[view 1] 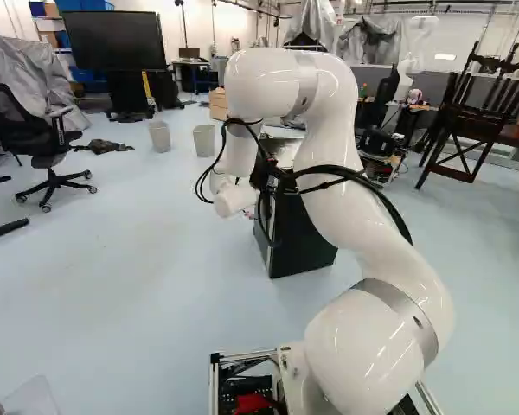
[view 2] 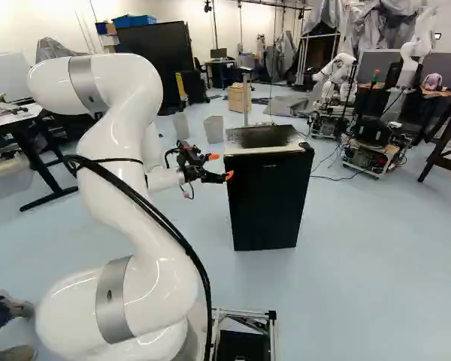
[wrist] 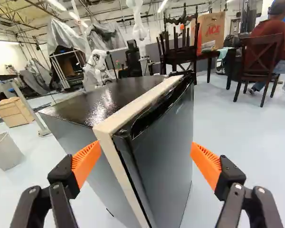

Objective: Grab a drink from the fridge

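Claw spread wide at the shut fridge's near left corner; drink out of sight

Black fridge stands ahead on the floor, its door facing the base. That door looks closed. No drink shows in any view; presumably it is inside, so opening up has to come first.

White arm rises at left, bends over and reaches toward the fridge's left side. Likely reason: coming in from there puts the door's edge within reach while the bulk of the arm keeps out of the door's path.

Gripper is empty, fingers wide apart, orange pads facing each other. From the wrist, the corner with its pale strip lies ahead between them; I see no contact. Wide spread suits lining up on an edge.

Dark recess along the door's upper edge could serve as a pull. Judgement: early stage, approach only. Next, ease one finger in behind the door edge. Risk: pushing the body and shifting the fridge instead.
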{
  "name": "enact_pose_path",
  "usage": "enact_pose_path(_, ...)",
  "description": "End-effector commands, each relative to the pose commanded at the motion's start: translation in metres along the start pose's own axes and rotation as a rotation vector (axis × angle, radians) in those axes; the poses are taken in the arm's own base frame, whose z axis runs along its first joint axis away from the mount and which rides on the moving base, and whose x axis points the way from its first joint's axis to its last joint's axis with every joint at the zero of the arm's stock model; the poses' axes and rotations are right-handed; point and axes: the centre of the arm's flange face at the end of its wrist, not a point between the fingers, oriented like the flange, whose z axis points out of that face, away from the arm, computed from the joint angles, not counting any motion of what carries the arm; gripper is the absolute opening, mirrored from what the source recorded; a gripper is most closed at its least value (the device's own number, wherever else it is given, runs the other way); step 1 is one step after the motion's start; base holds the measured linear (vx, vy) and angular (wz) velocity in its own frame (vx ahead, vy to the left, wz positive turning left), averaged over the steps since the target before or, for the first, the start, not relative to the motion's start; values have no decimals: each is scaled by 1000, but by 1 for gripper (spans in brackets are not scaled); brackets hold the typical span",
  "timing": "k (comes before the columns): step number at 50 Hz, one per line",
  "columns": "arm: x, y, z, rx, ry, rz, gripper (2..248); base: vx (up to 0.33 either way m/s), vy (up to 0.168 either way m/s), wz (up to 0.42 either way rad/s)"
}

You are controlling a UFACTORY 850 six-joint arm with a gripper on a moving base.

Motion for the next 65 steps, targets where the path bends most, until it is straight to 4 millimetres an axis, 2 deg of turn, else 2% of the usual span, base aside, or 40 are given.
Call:
enact_pose_path(38,4,9,23,-48,10,10,247,0,0,0)
enact_pose_path(65,9,34,21,-132,5,1,247,0,0,-1)
